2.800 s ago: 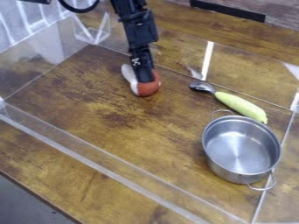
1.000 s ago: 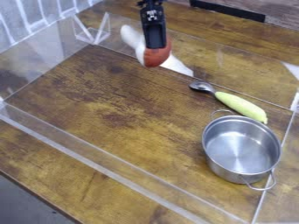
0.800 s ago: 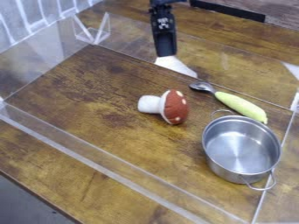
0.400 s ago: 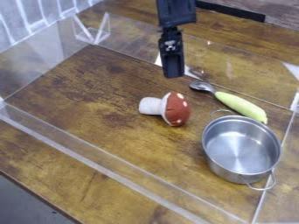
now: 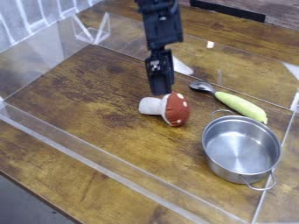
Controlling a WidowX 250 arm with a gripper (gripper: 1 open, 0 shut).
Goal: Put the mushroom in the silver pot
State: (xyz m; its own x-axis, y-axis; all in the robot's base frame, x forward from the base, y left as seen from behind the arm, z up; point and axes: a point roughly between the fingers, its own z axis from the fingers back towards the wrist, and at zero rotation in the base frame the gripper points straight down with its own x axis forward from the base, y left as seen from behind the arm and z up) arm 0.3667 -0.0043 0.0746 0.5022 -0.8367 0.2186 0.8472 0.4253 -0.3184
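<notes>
The mushroom (image 5: 170,108) lies on its side on the wooden table, its reddish-brown cap pointing right and its white stem pointing left. My black gripper (image 5: 159,87) reaches down from the top of the camera view. Its tips hang just above the mushroom's upper left edge, open and holding nothing. The silver pot (image 5: 240,149) stands upright and empty at the lower right, about a hand's width from the mushroom.
A long yellow-green vegetable (image 5: 243,106) lies above the pot, with a small metal spoon (image 5: 201,87) at its left end, close to the gripper's right. Clear acrylic walls (image 5: 82,162) fence the table on all sides.
The mushroom dropped out of the raised gripper onto the table and has lain still since. The gripper then came down to just above it.
</notes>
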